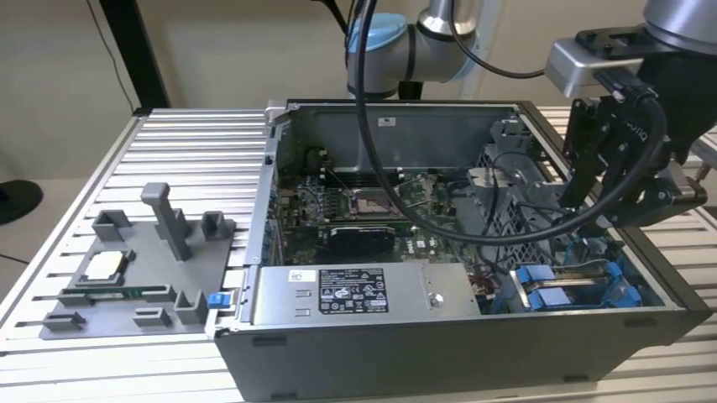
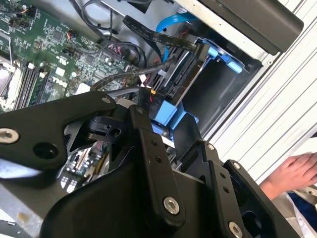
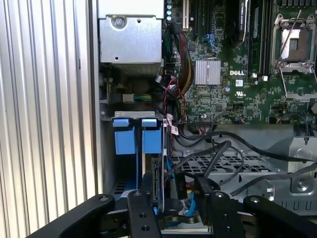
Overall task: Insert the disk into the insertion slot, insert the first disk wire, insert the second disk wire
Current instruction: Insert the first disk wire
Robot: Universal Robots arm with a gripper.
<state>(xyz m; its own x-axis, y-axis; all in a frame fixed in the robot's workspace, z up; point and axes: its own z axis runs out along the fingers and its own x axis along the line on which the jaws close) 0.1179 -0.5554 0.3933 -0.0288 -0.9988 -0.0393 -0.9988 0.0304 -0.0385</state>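
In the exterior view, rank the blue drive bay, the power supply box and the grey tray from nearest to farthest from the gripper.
1. Blue drive bay, just below the gripper.
2. Power supply box, case front.
3. Grey tray, the exterior view's left.

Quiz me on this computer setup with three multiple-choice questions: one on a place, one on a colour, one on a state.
1. In the exterior view, the grey fixture tray lies: A) on the exterior view's left of the computer case; B) inside it; C) atop it.
2. The tabs of the insertion slot are: A) red; B) blue; C) yellow.
3. The case is: A) shut; B) cloth-covered; C) open.
Answers: 1 A, the tray sits on the slatted table beside the case. 2 B, two blue tabs show in the first wrist view. 3 C, the motherboard is exposed.
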